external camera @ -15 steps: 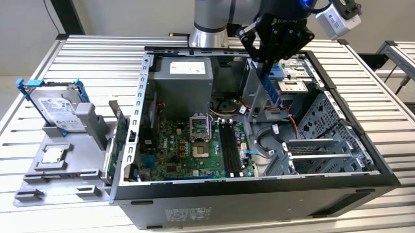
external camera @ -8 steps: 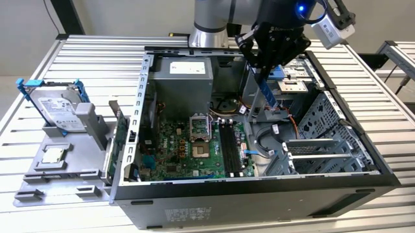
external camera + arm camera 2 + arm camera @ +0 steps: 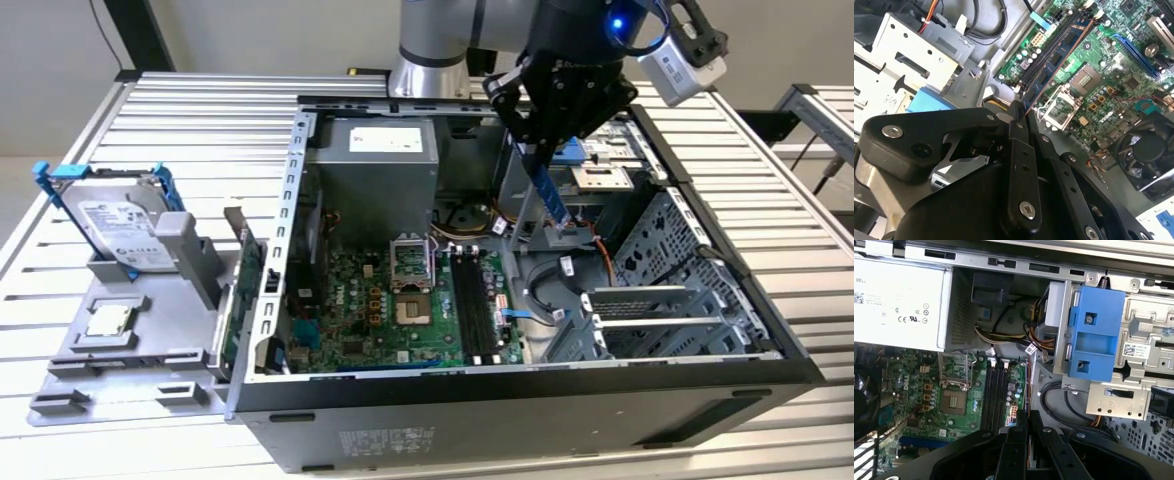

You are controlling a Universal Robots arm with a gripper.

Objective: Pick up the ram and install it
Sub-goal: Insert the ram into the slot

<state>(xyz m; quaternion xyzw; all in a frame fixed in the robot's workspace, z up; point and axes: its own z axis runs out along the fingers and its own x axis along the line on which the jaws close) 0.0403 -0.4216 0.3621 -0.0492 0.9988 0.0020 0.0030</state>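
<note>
Up over the open case (image 3: 534, 415) in the exterior view, the gripper (image 3: 527, 135) is pinching the ram (image 3: 545, 190) by its top end, so the stick hangs tilted below it. The slots (image 3: 474, 300) sit lower down, off toward the exterior view's left of the gripper.

Second wrist view: the ram (image 3: 1059, 68) pokes out past the gripper (image 3: 1018, 106) with its chip-covered face showing at a slant, running alongside the slots (image 3: 1056, 50).

First wrist view: the gripper (image 3: 1027, 412) is clamped on the ram (image 3: 1026, 390), just beside the slots (image 3: 996, 390).
</note>
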